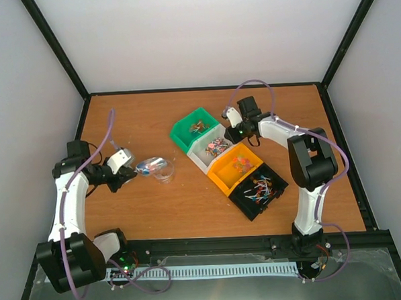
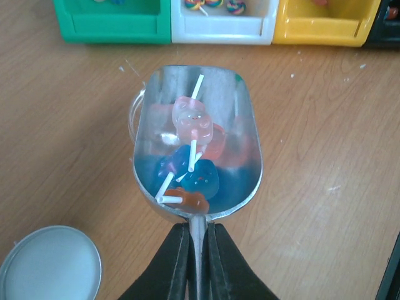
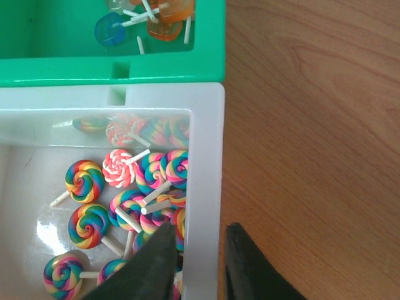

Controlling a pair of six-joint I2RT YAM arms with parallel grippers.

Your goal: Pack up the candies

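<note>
Left gripper (image 2: 197,230): clamped tight on the handle of the silver metal scoop (image 2: 237,106).
Candies (image 2: 192,159): pink, blue and orange sweets on white sticks lie in the scoop, on the left of the table, over the small clear round jar (image 1: 165,172).
Right gripper (image 3: 200,230): astride one wall of the white plastic bin (image 3: 206,156), one finger inside and one outside. It does not pinch the wall.
White bin's load: rainbow swirl lollipops (image 3: 87,225).
Green plastic bin (image 3: 212,37): touching the white bin on its far side, with a few sweets inside.
</note>
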